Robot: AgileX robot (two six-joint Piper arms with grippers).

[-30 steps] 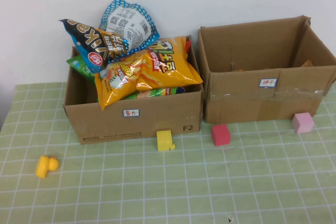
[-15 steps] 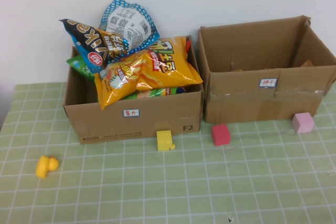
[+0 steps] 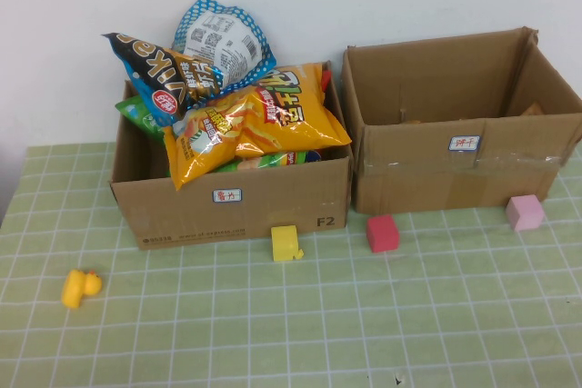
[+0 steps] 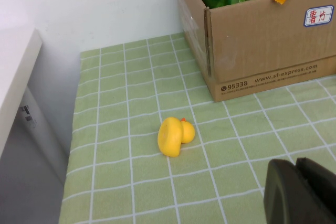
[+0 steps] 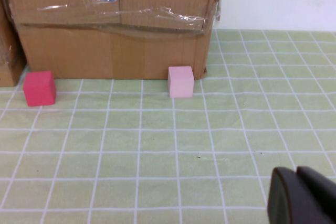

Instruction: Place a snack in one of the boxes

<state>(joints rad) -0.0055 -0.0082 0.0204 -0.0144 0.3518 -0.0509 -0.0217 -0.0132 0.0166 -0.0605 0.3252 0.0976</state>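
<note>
The left cardboard box [image 3: 232, 202] is heaped with snack bags: an orange chip bag [image 3: 259, 124], a black-and-orange bag [image 3: 162, 70] and a blue-and-white bag [image 3: 223, 40]. The right cardboard box [image 3: 459, 174] stands open beside it and looks nearly empty. Neither arm shows in the high view. My left gripper [image 4: 298, 167] is shut and empty, well above the cloth near the left box's corner [image 4: 262, 51]. My right gripper [image 5: 297, 174] is shut and empty, over the cloth in front of the right box [image 5: 115, 24].
A yellow duck toy [image 3: 79, 287] lies at the front left, also in the left wrist view [image 4: 174, 136]. A yellow block [image 3: 285, 243], a red block [image 3: 383, 233] and a pink block [image 3: 525, 213] stand before the boxes. A green checked cloth [image 3: 300, 315] covers the table.
</note>
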